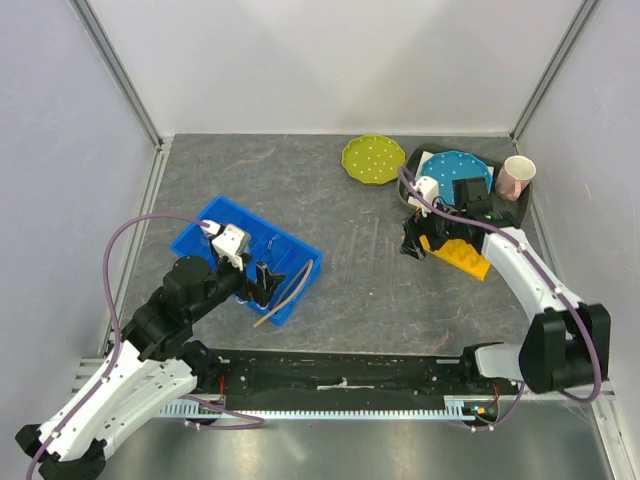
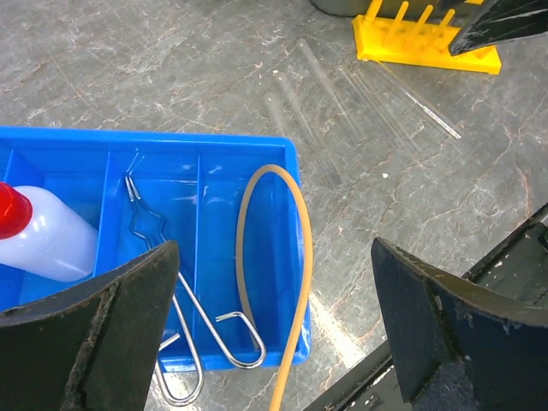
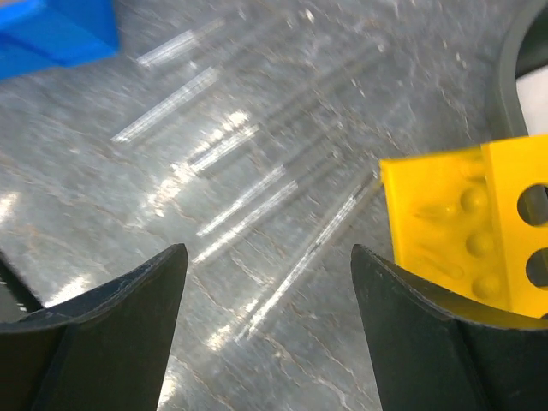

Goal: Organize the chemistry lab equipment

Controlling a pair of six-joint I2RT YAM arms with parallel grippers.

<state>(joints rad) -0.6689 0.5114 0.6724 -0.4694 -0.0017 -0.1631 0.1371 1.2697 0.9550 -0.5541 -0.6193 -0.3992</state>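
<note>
A blue compartment tray (image 1: 200,243) (image 2: 51,145) holds the squeeze bottle with a red cap (image 2: 38,244), the metal wire tongs (image 2: 247,364) and the tan rubber tube (image 2: 303,303) (image 1: 290,292). One end of the tube and the tongs' loops hang over the tray's rim. My left gripper (image 1: 262,285) (image 2: 272,248) hovers open over that end of the tray, with nothing between its fingers. Thin glass tubes (image 3: 291,265) (image 2: 321,86) lie loose on the table beside a yellow rack (image 1: 460,257) (image 3: 471,223). My right gripper (image 1: 412,240) (image 3: 267,250) is open well above the tubes. I see no flask.
A green dotted plate (image 1: 372,158) lies at the back. To its right a dark bin (image 1: 415,160) holds a blue dotted plate (image 1: 460,172) and a pink cup (image 1: 517,176). Enclosure walls close in the table on three sides.
</note>
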